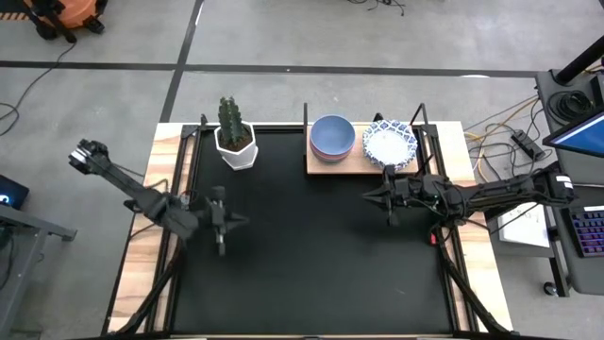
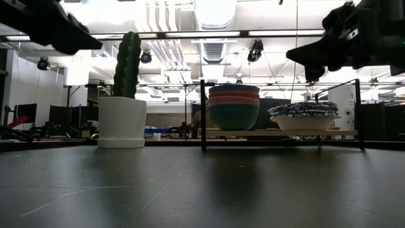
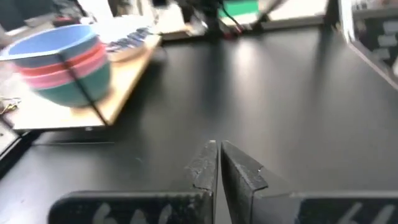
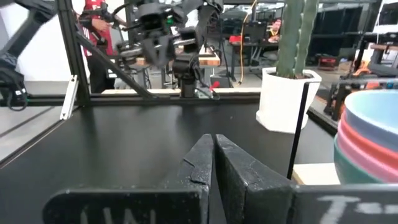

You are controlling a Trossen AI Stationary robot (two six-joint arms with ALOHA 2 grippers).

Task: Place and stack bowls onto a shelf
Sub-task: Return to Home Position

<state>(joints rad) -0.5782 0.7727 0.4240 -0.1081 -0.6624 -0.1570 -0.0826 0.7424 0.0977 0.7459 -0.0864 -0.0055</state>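
The shelf [image 1: 360, 163], a light-wood board with thin black posts, stands at the table's far edge, right of centre. On it a stack of plain bowls [image 1: 332, 137] with a blue one on top [image 2: 234, 106] sits beside a stack of white, blue-patterned bowls [image 1: 390, 142] [image 2: 302, 117]. My left gripper [image 1: 243, 220] [image 3: 217, 150] hovers shut over the table's left half, holding nothing. My right gripper [image 1: 369, 195] [image 4: 213, 142] hovers shut just in front of the patterned bowls and is also empty. In the low view both grippers hang well above the table.
A cactus in a white faceted pot [image 1: 235, 140] [image 2: 121, 120] stands at the far edge, left of the shelf. The black tabletop [image 1: 311, 274] lies bare between the arms and toward the near edge. Black frame rails [image 1: 451, 255] run along both sides of the table.
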